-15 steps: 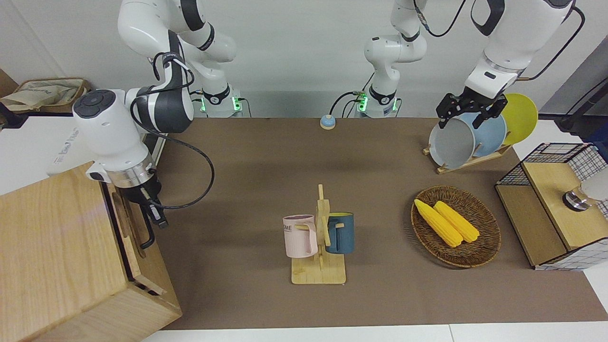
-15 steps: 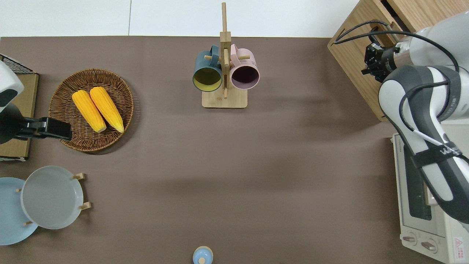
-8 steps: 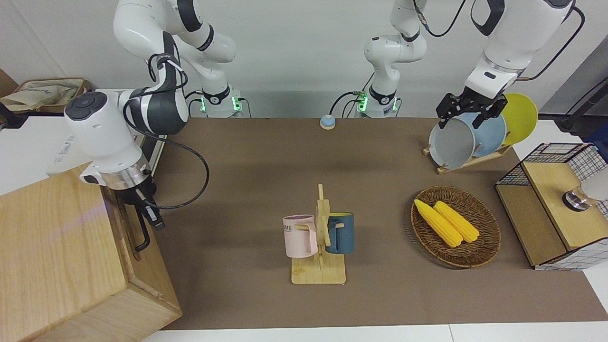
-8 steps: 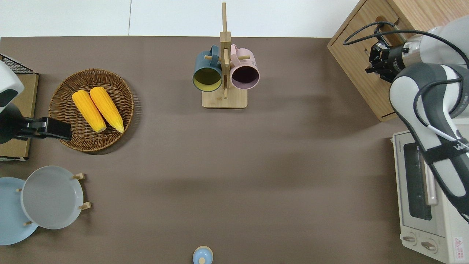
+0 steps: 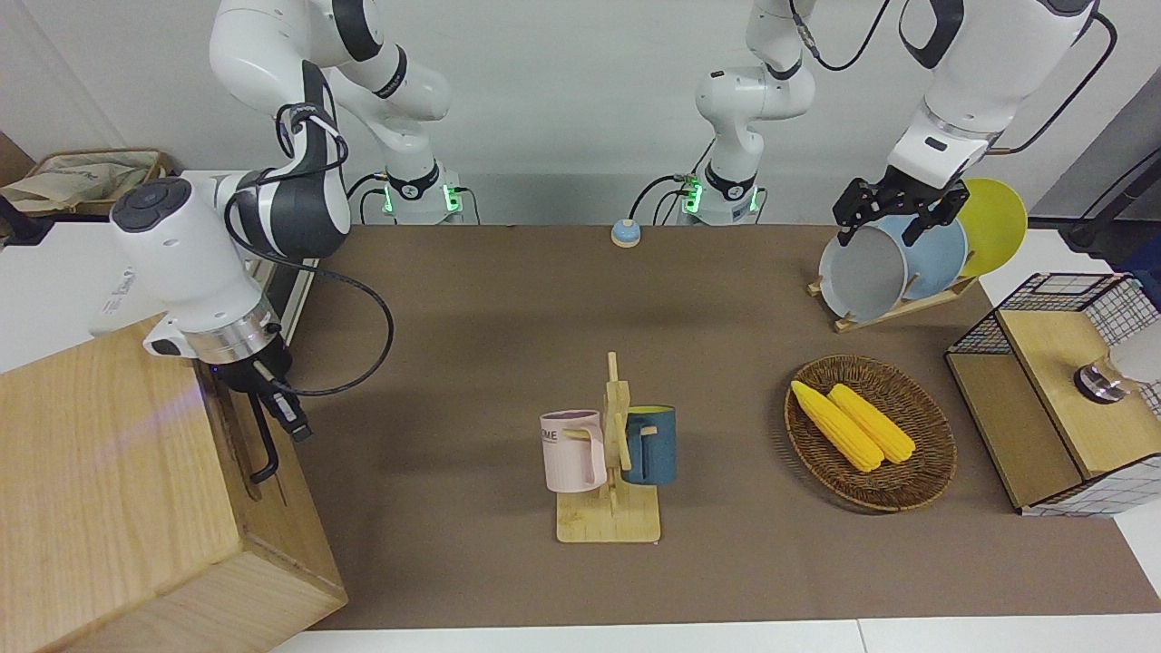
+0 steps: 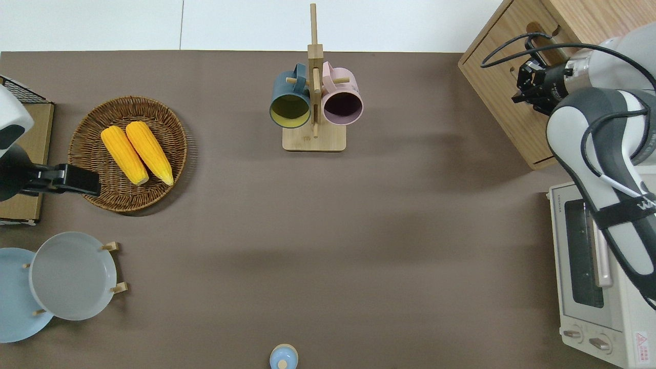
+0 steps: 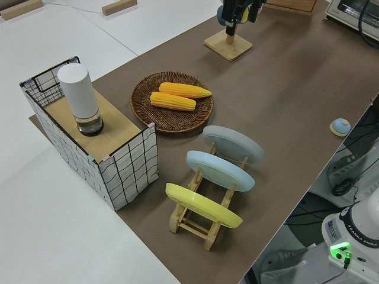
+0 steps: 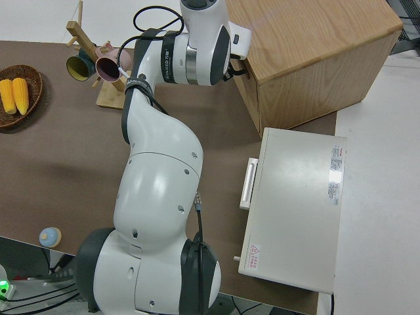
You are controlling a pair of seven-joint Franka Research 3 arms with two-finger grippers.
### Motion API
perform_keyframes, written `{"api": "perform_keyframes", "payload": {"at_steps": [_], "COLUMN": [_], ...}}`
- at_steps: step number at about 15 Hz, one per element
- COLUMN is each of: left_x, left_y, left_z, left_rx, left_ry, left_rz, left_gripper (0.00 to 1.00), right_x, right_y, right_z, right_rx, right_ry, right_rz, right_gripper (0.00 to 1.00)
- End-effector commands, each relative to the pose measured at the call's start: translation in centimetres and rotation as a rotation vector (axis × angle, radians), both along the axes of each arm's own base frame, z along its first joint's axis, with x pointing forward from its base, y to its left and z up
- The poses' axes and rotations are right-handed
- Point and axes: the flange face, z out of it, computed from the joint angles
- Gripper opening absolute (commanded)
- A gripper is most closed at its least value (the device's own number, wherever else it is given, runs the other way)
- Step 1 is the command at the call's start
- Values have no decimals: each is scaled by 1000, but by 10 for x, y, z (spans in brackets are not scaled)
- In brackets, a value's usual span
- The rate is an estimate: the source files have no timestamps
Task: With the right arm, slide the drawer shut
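The pale wooden cabinet (image 5: 100,472) stands at the right arm's end of the table. Its drawer (image 5: 234,426) sits pushed in, the front about flush with the cabinet face, and it also shows in the overhead view (image 6: 505,66). The black bar handle (image 5: 265,453) runs along the drawer front. My right gripper (image 5: 288,417) is against the drawer front at the handle, fingers together and holding nothing; the overhead view shows it (image 6: 524,87) at the cabinet face. In the right side view the wrist hides the fingers. The left arm is parked, its gripper (image 5: 893,213) open.
A toaster oven (image 6: 589,266) stands beside the cabinet, nearer the robots. A mug rack (image 5: 609,453) with two mugs is mid-table. A basket (image 5: 934,453) with two corn cobs, a plate rack (image 5: 893,263) and a wire-mesh box (image 5: 1061,390) are toward the left arm's end. A blue bell (image 5: 625,234) lies near the robots.
My right gripper has pushed the drawer in toward the cabinet. The dark gap along the drawer's top has closed and the front now sits about flush. The left arm has not moved.
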Motion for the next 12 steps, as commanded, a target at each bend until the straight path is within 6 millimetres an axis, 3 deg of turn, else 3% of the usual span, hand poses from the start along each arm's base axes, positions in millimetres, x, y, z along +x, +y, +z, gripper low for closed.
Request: {"api": "perform_keyframes", "payload": {"at_steps": [1, 4, 6, 8, 12], "left_x": [2, 2, 2, 2, 2], "left_y": [1, 1, 1, 1, 1], "left_z": [4, 4, 4, 4, 4], "left_rx": [16, 16, 16, 16, 16], "left_ry": [5, 5, 5, 5, 5], "left_rz": [-12, -12, -12, -12, -12], "left_gripper": [993, 993, 993, 993, 993], "right_x": [6, -11, -35, -59, -96], "right_y": [-3, 55, 92, 105, 106], "right_z": [1, 16, 30, 38, 83], "right_rx": [1, -10, -35, -81, -150], "right_ry": [-25, 51, 147, 233, 254], "right_rz": [44, 141, 255, 371, 547], "right_gripper": [0, 0, 0, 0, 0]}}
